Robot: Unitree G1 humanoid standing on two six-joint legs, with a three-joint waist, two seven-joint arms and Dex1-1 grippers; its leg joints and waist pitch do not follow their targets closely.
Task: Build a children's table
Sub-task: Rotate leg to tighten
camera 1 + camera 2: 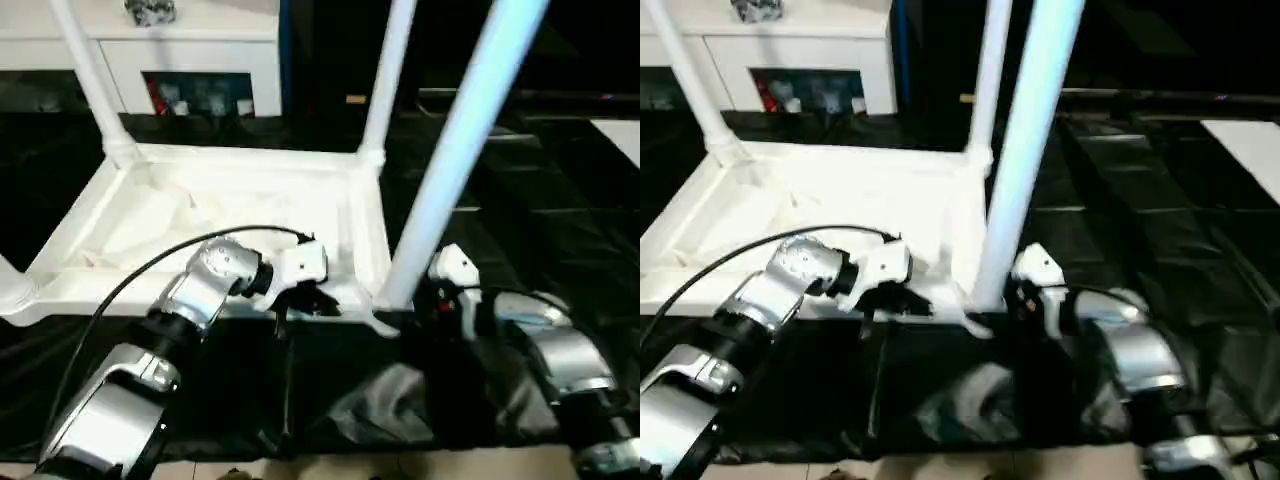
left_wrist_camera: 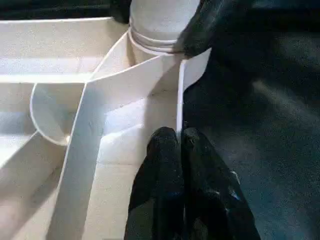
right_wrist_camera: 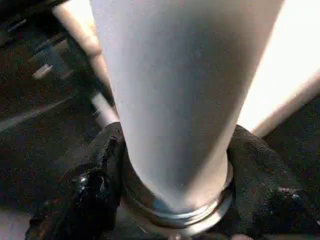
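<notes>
Now tabletop (image 1: 200, 215) lies upside down on black sheet (image 1: 560, 200), ribs up. Two far legs (image 1: 385, 80) stand upright in corner sockets. Right end effector (image 3: 175, 210) clamped around base of near leg (image 1: 455, 150), seated at near right corner. Left end effector (image 2: 181, 150) pinched together on tabletop's thin side wall just beside that corner. White cabinet (image 1: 190, 60) behind.

A black, creased sheet-covered floor (image 1: 560, 220) carries the upturned white plastic rectangular children's table (image 1: 215, 215) at its ten o'clock side, ribbed underside up, legs standing upright.
</notes>
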